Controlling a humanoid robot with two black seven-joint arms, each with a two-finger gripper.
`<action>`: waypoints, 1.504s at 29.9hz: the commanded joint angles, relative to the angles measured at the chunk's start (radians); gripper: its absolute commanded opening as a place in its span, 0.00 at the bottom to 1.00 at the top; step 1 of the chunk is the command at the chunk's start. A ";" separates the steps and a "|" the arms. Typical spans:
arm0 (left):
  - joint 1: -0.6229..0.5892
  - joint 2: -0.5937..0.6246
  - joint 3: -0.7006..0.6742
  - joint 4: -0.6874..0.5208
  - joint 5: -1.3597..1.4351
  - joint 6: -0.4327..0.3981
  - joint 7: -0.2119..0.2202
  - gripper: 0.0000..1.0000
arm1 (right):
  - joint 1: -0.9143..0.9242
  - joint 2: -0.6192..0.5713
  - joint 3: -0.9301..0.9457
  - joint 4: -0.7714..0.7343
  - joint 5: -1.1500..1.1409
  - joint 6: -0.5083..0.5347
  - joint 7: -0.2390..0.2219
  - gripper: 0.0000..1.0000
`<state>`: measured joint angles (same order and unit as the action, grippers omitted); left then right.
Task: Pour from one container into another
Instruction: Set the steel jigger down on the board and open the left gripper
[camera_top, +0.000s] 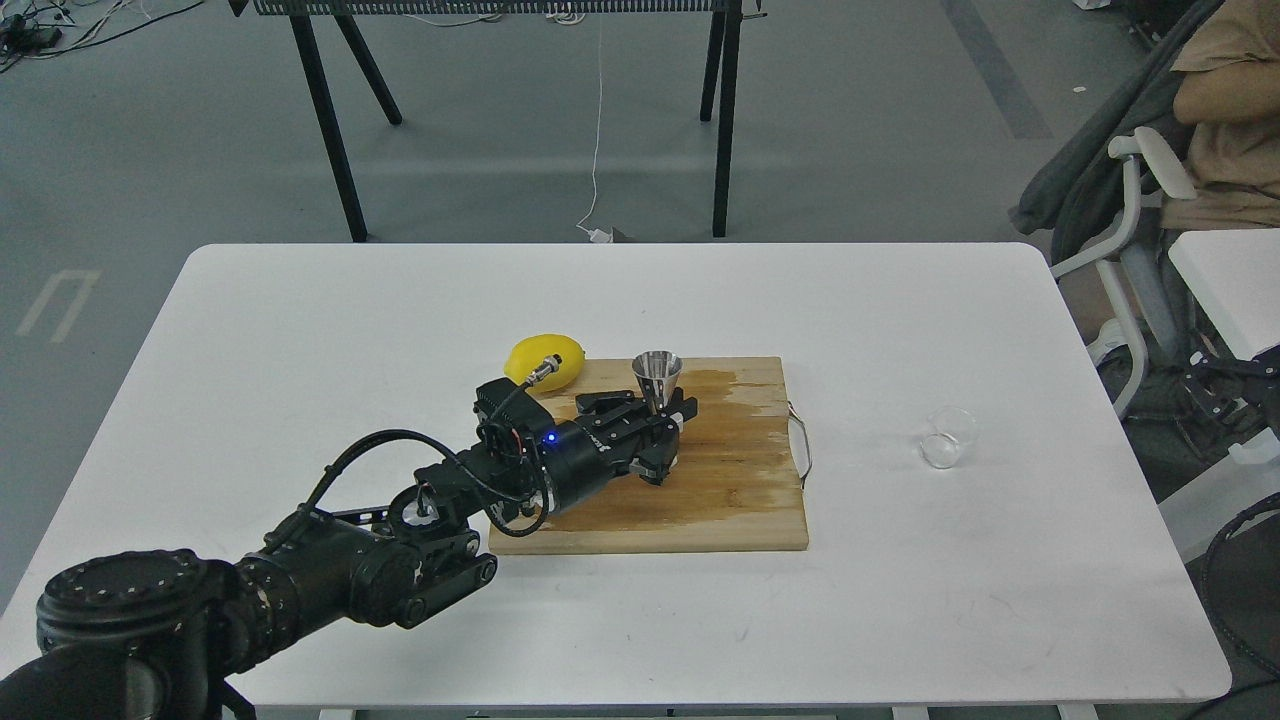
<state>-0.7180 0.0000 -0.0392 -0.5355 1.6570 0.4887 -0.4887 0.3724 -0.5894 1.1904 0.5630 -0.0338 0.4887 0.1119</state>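
- Because our left gripper (668, 428) sits right at the jigger (657, 379), we think the step now is to get it ready for the pour.
- The two fingers stand a little apart, one on each side of the jigger's lower part, but we cannot tell if they already squeeze it.
- To do this well, we should be gentle with the grip and keep the jigger straight up, so it does not tip.
- We should also keep the wide mouth facing up, ready for the pour.
- Our left arm comes in low from the near left corner of the table (300, 300) and reaches flat across the wooden board (740, 490).
- The wrist lies almost level, just above the board.
- The jigger is upright over the board, which looks wet and dark in places.
- A lemon (545, 358) lies just beside the board's far left corner.
- The glass cup (946, 437) stands alone on the table, well apart, toward the right edge.
- Our right gripper shows at the far right edge of the view.
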 joint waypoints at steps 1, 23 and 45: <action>0.000 0.000 0.001 0.014 0.001 0.000 0.000 0.17 | 0.000 0.000 0.001 0.000 0.000 0.000 0.000 0.99; 0.002 0.000 0.002 0.012 0.003 0.000 0.000 0.32 | -0.001 0.000 0.000 -0.002 0.000 0.000 0.000 0.99; 0.029 0.000 0.007 0.015 0.012 0.000 0.000 0.50 | -0.004 0.000 0.000 0.000 0.000 0.000 0.000 0.99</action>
<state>-0.6898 0.0000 -0.0321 -0.5200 1.6681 0.4887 -0.4887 0.3686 -0.5890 1.1903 0.5619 -0.0338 0.4887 0.1120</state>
